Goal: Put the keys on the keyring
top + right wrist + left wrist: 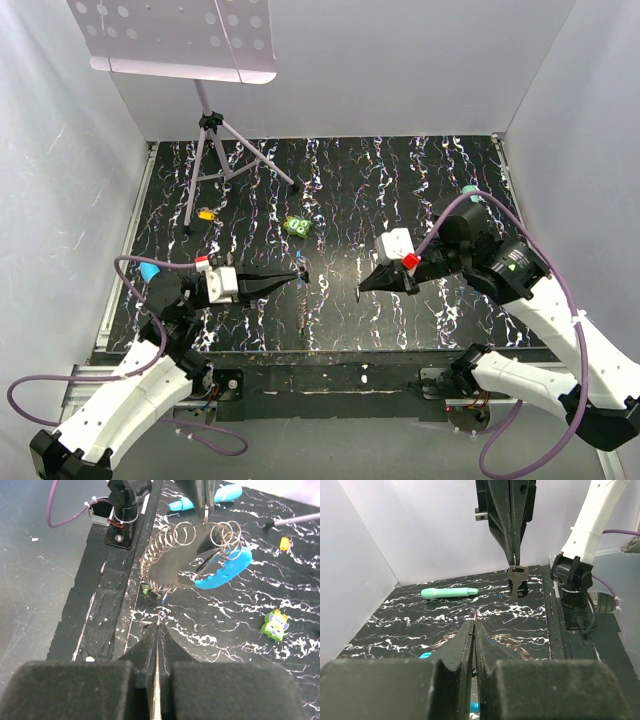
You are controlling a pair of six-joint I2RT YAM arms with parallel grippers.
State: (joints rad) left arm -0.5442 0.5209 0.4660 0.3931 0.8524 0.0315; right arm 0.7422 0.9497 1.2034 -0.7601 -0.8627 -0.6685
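Hanging from the left gripper (pixel 205 510), clamped fully shut on its wire, the keyring (pixel 150 562) (blue clip (pixel 225 570) attached) dangles above the table (pixel 420 200); we judge it light, floppy, best held near its opening. The right gripper (pixel 513 556) is pinched shut on one small stiff key (pixel 517 577), seemingly by its head.

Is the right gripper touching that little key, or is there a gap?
Touching. The left wrist view shows the right gripper closed on the top of the key, which hangs straight down from its fingertips above the table.
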